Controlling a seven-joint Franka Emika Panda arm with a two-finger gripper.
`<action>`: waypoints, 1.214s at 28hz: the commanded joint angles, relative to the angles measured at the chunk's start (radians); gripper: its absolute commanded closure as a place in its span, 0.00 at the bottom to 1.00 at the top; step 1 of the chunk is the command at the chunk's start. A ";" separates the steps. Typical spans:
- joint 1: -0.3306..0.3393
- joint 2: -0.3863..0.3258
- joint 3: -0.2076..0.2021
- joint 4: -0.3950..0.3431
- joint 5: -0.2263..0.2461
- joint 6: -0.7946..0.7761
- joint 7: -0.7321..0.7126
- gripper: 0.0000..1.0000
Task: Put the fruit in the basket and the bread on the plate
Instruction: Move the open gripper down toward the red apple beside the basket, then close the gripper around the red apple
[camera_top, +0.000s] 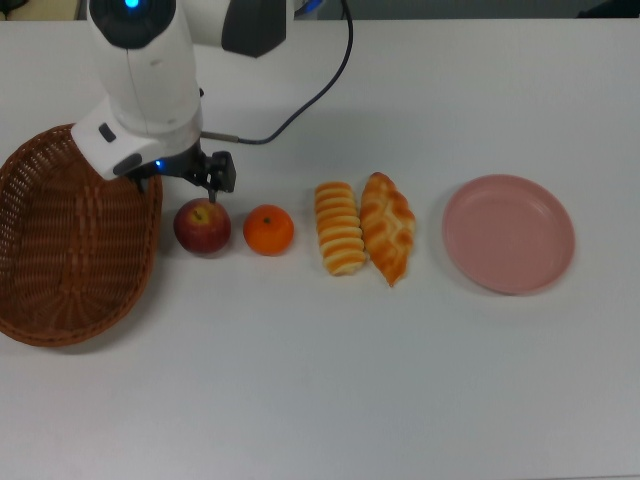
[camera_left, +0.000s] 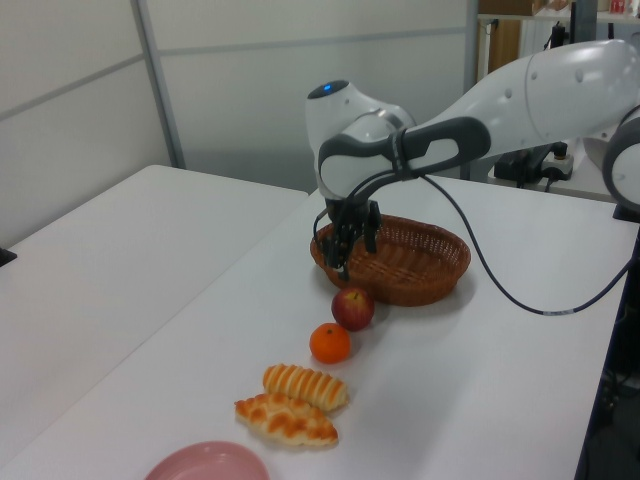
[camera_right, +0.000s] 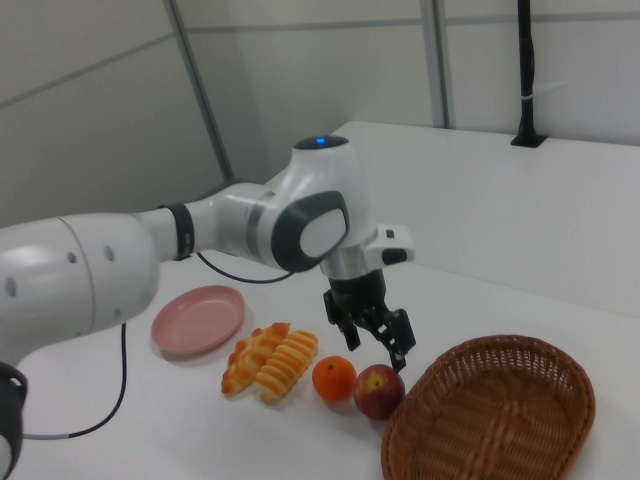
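End effector (camera_right: 372, 339) hangs open just above the apple (camera_top: 202, 226), beside the basket (camera_top: 60, 290) on the bench (camera_top: 400, 380).

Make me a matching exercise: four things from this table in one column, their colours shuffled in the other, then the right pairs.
Things:
1. apple
2. mandarin
3. plate
4. basket

Colours:
A. pink
B. reddish brown
C. dark red
D. bright orange

Pairs: 1-C, 2-D, 3-A, 4-B
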 joint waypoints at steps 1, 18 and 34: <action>0.014 0.022 -0.004 -0.014 -0.018 0.038 0.046 0.00; 0.045 0.111 -0.004 -0.038 -0.089 0.098 0.100 0.34; 0.059 0.045 0.007 -0.001 -0.069 0.082 0.116 0.69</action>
